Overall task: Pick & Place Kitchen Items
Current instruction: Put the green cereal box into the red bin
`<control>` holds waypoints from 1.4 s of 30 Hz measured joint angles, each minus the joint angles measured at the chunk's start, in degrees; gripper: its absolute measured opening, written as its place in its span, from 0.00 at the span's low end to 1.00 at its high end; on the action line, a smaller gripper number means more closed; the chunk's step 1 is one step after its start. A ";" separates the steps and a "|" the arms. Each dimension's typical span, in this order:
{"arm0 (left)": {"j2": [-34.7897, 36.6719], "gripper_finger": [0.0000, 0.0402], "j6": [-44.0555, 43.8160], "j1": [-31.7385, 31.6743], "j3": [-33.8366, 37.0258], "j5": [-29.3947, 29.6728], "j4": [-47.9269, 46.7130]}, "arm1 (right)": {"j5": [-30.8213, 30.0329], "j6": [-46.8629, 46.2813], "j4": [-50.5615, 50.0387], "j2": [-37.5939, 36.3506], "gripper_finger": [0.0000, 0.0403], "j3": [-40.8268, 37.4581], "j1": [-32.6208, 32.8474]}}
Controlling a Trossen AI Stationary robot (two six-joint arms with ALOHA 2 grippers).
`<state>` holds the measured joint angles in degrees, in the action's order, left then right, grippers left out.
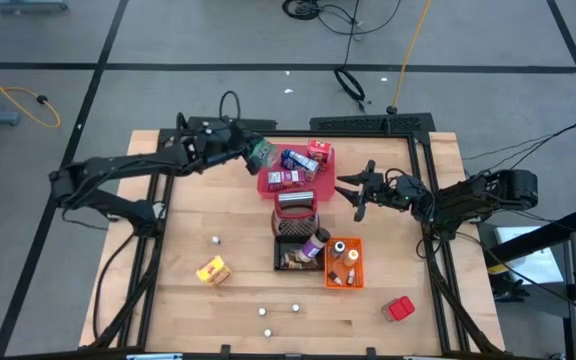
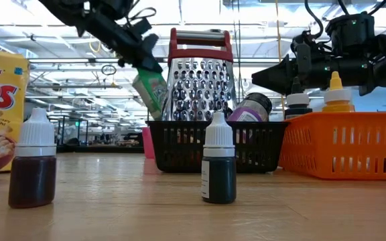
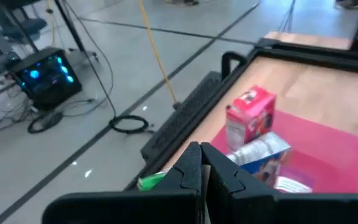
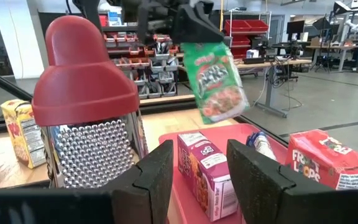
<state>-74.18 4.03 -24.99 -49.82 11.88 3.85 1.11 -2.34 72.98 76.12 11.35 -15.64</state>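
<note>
My left gripper (image 1: 250,150) hangs over the far left corner of the flat red tray (image 1: 268,183), shut on a small green cereal box (image 1: 261,154). In the right wrist view that box (image 4: 216,81) dangles above the tray. The tray holds several small packs: a blue and silver pack (image 3: 261,151), a purple box (image 4: 207,171) and a red box (image 4: 328,162). My right gripper (image 1: 356,192) floats open just right of the tray and touches nothing. A yellow box (image 1: 213,270) and a red pack (image 1: 399,308) lie on the table nearer me. My left gripper pinches the green box by its upper end (image 4: 194,46) between its two fingers, coming from the left. The box is lifted clear and hangs tilted below the fingers (image 2: 139,57), over the tray's far left corner. In the left wrist view only a green sliver (image 3: 151,181) shows beside the shut fingers.
A black wire basket (image 1: 288,255) with a red-handled metal grater (image 1: 295,208) stands near of the tray. An orange bin (image 1: 356,268) with bottles sits to its right. Small dropper bottles (image 2: 218,161) and tiny white pieces (image 1: 215,240) are scattered on the near part of the table.
</note>
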 joint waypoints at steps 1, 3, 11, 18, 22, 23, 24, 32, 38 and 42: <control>-0.85 0.00 -0.06 -0.37 0.00 -0.14 0.38 | -0.01 -0.01 -0.05 0.00 0.35 0.00 0.00; -2.60 0.00 -0.22 -0.84 0.00 -1.13 1.49 | -0.01 -0.01 -0.42 0.00 0.35 0.00 0.00; -8.08 0.00 -0.54 -1.75 -0.07 -3.45 7.03 | -0.01 -0.01 -1.87 0.00 0.35 0.00 0.00; -9.39 0.00 -1.34 -1.82 -0.09 -4.53 9.47 | -0.01 0.02 -2.19 0.00 0.35 0.00 0.00; -9.45 0.00 -1.36 -2.06 -0.76 -4.46 9.13 | -0.01 0.02 -2.18 0.00 0.35 0.00 0.00; -9.48 0.00 -1.58 -2.06 -1.13 -4.44 8.78 | -0.01 0.02 -2.18 0.00 0.35 0.00 0.00; -9.48 0.00 -1.63 -2.06 -1.47 -4.42 8.38 | -0.01 0.02 -2.16 0.00 0.35 0.00 0.00; -9.48 0.00 -1.56 -2.00 -3.19 -4.41 3.88 | -0.01 0.19 -2.27 0.00 0.35 0.00 0.00; -9.48 0.00 -1.57 -2.00 -3.24 -4.37 1.32 | -0.03 0.19 -3.03 0.00 0.35 0.00 0.00; -9.48 0.00 -1.79 -2.00 -3.24 -4.35 1.33 | -0.03 0.19 -3.04 0.00 0.35 0.01 0.00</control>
<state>-83.66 2.24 -26.98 -53.06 7.53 5.19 1.08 -2.15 69.95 76.12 11.36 -15.64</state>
